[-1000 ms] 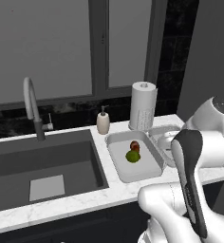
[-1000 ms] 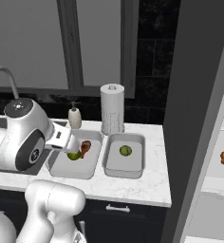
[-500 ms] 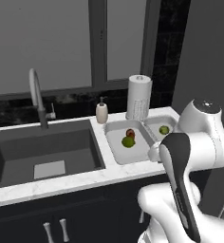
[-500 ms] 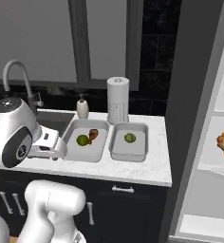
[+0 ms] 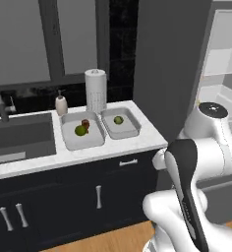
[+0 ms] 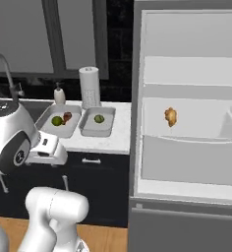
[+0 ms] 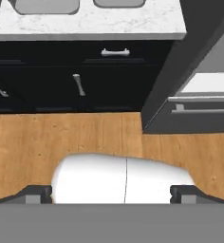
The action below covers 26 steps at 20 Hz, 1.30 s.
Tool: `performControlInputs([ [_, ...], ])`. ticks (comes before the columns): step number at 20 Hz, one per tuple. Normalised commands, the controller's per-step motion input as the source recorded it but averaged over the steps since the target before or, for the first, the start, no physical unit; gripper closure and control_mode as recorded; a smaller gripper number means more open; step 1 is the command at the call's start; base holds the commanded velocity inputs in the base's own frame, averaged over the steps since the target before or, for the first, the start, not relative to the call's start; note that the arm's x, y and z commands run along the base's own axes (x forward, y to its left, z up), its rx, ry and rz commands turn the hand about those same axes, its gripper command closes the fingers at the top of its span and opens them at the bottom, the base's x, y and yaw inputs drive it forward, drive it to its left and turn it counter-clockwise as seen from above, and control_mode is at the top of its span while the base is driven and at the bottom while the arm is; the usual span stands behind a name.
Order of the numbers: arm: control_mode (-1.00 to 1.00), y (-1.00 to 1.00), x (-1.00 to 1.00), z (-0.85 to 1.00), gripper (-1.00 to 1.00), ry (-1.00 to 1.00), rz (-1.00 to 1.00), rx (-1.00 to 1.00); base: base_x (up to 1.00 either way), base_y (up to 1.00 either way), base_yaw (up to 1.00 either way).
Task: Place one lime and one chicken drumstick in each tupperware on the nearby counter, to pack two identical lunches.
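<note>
STEP: fetch second drumstick | GRIPPER [image 7: 111, 192]: released, empty, aimed at floor before cabinets | TARGET: chicken drumstick [image 6: 170, 116] on fridge shelf, right of arm, long axis near upright | TRAYS: left tupperware [image 6: 57, 121] lime plus drumstick; right tupperware [image 6: 97, 122] lime only

Two tupperware [image 5: 82, 134] [image 5: 120, 122]; two limes [image 5: 80, 130] [image 5: 118, 119]; two drumsticks [image 5: 85, 123] [image 6: 170, 116]
</note>
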Motion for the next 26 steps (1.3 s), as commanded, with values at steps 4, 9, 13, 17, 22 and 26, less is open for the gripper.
performControlInputs([
  [4, 1.00, 0.00, 0.00, 0.00, -1.00, 0.00, 0.00, 0.00, -0.07, -1.00, -0.15],
  [9, 1.00, 0.00, 0.00, 0.00, -1.00, 0.00, 0.00, 0.00, -0.01, -1.00, -0.10],
  [13, 1.00, 0.00, 0.00, 0.00, -1.00, 0.00, 0.00, 0.00, 0.00, -0.97, -0.04],
  [17, 1.00, 0.00, 0.00, 0.00, -1.00, 0.00, 0.00, 0.00, 0.17, -0.28, 0.02],
  [22, 1.00, 0.00, 0.00, 0.00, -1.00, 0.00, 0.00, 0.00, 0.52, 0.00, 0.09],
  [26, 1.00, 0.00, 0.00, 0.00, -1.00, 0.00, 0.00, 0.00, 0.70, -0.05, 0.11],
])
